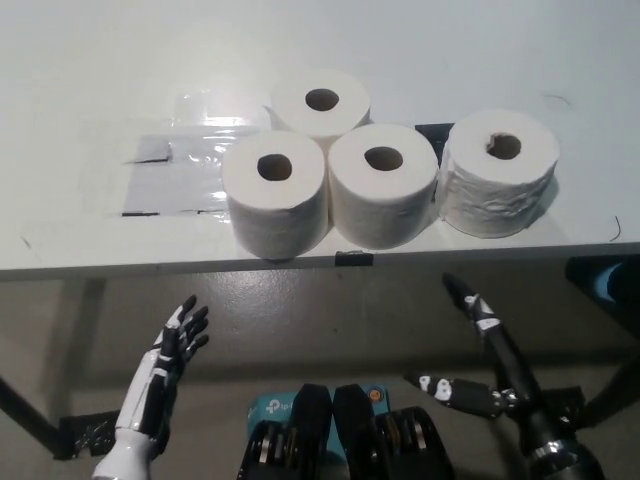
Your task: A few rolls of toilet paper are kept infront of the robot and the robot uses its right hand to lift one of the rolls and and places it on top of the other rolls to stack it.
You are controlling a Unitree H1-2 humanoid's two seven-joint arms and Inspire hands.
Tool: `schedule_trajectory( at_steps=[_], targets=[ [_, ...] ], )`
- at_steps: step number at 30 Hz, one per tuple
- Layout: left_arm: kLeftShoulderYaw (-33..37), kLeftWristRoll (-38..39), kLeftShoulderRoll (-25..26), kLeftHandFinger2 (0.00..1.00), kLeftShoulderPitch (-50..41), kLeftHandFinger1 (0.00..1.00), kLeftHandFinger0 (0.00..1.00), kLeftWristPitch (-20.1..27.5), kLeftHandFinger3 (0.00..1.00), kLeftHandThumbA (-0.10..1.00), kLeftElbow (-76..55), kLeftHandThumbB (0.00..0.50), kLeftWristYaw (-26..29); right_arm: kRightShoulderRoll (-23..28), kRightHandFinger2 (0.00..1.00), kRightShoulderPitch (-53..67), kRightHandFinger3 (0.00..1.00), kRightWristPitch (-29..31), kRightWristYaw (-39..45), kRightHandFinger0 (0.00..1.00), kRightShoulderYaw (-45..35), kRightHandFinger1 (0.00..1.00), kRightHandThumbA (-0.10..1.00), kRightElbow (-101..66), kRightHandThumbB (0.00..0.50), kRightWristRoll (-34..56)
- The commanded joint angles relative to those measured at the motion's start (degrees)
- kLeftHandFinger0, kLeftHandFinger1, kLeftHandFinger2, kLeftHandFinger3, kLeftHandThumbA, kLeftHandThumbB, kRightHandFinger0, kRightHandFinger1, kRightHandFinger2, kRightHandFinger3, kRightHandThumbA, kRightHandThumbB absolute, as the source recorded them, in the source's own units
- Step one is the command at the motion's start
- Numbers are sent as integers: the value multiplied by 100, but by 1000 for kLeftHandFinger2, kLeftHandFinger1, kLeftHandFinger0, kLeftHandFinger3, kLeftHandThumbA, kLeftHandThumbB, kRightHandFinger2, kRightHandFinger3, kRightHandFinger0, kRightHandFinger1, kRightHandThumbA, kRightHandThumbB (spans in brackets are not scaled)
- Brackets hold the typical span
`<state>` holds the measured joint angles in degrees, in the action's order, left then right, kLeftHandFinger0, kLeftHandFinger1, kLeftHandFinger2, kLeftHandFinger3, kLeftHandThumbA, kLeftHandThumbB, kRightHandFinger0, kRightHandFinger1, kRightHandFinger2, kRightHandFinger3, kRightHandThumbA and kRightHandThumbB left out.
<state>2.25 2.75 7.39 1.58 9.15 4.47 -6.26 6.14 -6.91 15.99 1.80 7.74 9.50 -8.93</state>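
1. Risk: four rolls stand upright on the table (90, 90), and three of them are packed tight. The back roll (320, 102) touches the left roll (275, 195) and the mid roll (383, 185). A reach into that cluster would likely nudge a neighbour or tip it off the near edge.
2. Risk: the left and mid rolls sit very close to the table's front edge, so a push toward the robot could send one to the floor.
3. Risk: the right roll (500, 172) looks wrinkled and loosely wound. A squeeze may dent it, or a loose wrap may slip in the grasp.
4. Risk: a roll set on the cluster needs to rest across the tops. Set off-centre, it could tilt and roll away.
5. The right hand (478, 345) is below the table edge, fingers spread, holding nothing. The right roll lies above and just ahead of it, close beside the mid roll, and is the nearest and freest pick.
6. The left hand (165, 365) rests at lower left, open and empty, under the table edge.
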Motion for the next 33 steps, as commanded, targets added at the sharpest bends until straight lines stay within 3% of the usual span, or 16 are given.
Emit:
schedule_trajectory(
  at_steps=[1, 5, 10, 11, 13, 15, 16, 17, 18, 19, 21, 22, 25, 27, 30, 33],
  targets=[
    [77, -87, -5, 1000, 123, 1000, 1000, 196, 1000, 1000, -41, 144, -91, -59, 1000, 15, 1000, 565, -245, 1000, -252, 1000, 969, -464, 193, 131],
    [91, -30, -24, 1000, 157, 1000, 1000, 200, 1000, 1000, -14, 145, -92, -125, 1000, 84, 1000, 788, -312, 1000, -583, 1000, 933, -1158, 104, 482],
    [108, -74, -24, 1000, 158, 1000, 1000, 247, 1000, 1000, 12, 130, -78, -62, 1000, 40, 1000, 323, -435, 1000, -1077, 1000, 1000, -2415, 107, 538],
    [104, -75, -27, 1000, 162, 1000, 1000, 246, 1000, 1000, 13, 129, -72, -68, 1000, 19, 1000, 306, -414, 1000, -1088, 1000, 1000, -2414, 144, 541],
    [104, -52, -48, 1000, 149, 1000, 1000, 193, 1000, 1000, -16, 129, -71, 213, 1000, -334, 1000, -423, -385, 1000, -1457, 1000, 1000, -3139, 199, 634],
    [110, -70, -50, 1000, 132, 1000, 1000, 181, 1000, 1000, -42, 128, -66, 529, 1000, -672, 1000, -797, -276, 1000, -1673, 1000, 1000, -3386, 188, 674],
    [102, -30, -60, 1000, 120, 1000, 1000, 173, 1000, 1000, -44, 124, -75, 866, 1000, -993, 1000, -1225, -140, 1000, -1810, 1000, 1000, -3467, 239, 664],
    [98, -51, -70, 1000, 126, 1000, 1000, 175, 1000, 1000, -32, 125, -52, 1068, 1000, -1222, 1000, -1578, -57, 1000, -1896, 1000, 1000, -3524, 256, 614],
    [96, -50, -68, 1000, 128, 1000, 1000, 188, 1000, 1000, -27, 124, -54, 1159, 1000, -1328, 1000, -1729, -16, 1000, -1917, 1000, 1000, -3522, 252, 624],
    [96, -47, -67, 1000, 117, 1000, 1000, 199, 1000, 1000, -35, 125, -56, 1653, 1000, -1832, 1000, -2268, 223, 1000, -1970, 1000, 1000, -3344, 228, 685],
    [82, -17, -76, 1000, 130, 1000, 1000, 259, 1000, 1000, -1, 121, -60, 2065, 1000, -2274, 1000, -2739, 458, 1000, -1917, 1000, 978, -3098, 226, 679],
    [76, -13, -80, 1000, 134, 1000, 1000, 253, 1000, 1000, 5, 124, -56, 2396, 1000, -2632, 1000, -3073, 696, 1000, -1813, 1000, 957, -2869, 203, 668],
    [72, -3, -92, 1000, 114, 1000, 1000, 208, 1000, 1000, -42, 119, -54, 2907, 1000, -3564, 1000, -3527, 1219, 1000, -1385, 1000, 916, -1981, 225, 542],
    [65, -27, -91, 1000, 92, 1000, 1000, 219, 1000, 1000, -35, 118, -32, 3101, 1000, -4177, 1000, -3910, 1648, 1000, -983, 1000, 942, -1279, 276, 425],
    [57, -10, -88, 1000, 97, 1000, 1000, 246, 1000, 1000, -11, 125, -39, 3266, 1000, -4862, 1000, -3979, 2139, 1000, -448, 1000, 963, -342, 276, 147],
    [54, 23, -95, 1000, 92, 1000, 1000, 212, 1000, 1000, -33, 130, -55, 3242, 1000, -5580, 1000, -3935, 2718, 1000, 29, 1000, 888, 770, 238, 163]
  ],
)
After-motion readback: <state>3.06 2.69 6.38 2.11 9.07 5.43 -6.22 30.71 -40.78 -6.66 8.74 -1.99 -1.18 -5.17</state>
